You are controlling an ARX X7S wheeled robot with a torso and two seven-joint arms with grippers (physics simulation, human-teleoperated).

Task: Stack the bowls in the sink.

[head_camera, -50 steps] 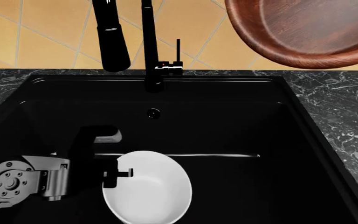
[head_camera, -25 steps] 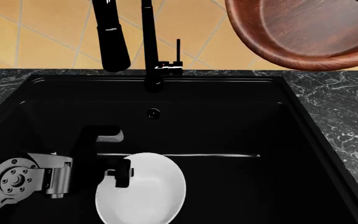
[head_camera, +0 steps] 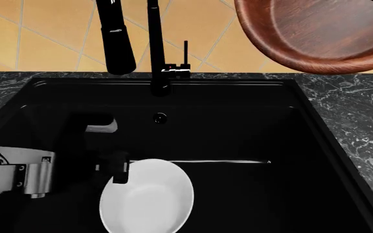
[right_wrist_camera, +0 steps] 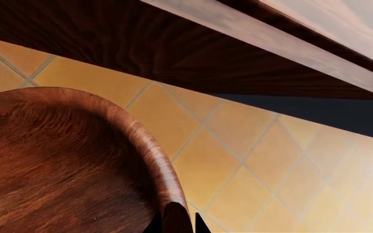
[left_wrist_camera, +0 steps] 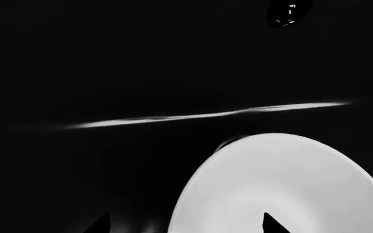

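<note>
The white bowl (head_camera: 149, 199) lies upright on the floor of the black sink (head_camera: 306, 126), near the front left. My left gripper (head_camera: 119, 171) hovers at the bowl's back-left rim. In the left wrist view the white bowl (left_wrist_camera: 290, 184) fills one corner, and my left gripper (left_wrist_camera: 185, 225) is open, with one tip over the bowl and the other outside its rim. The wooden bowl (head_camera: 319, 34) hangs high at the upper right, above the counter. My right gripper (right_wrist_camera: 175, 224) is shut on the rim of the wooden bowl (right_wrist_camera: 50, 165).
The tall black faucet (head_camera: 154, 48) with its hanging spray head (head_camera: 116, 41) stands at the back rim of the sink. A round drain (head_camera: 161, 117) sits in the back of the basin. Dark marbled counter (head_camera: 358, 121) flanks the sink below an orange tiled wall (head_camera: 44, 43).
The white bowl slid a little to the left in the basin. My left gripper then came off its rim and drew back and to the left. The wooden bowl has barely moved.
</note>
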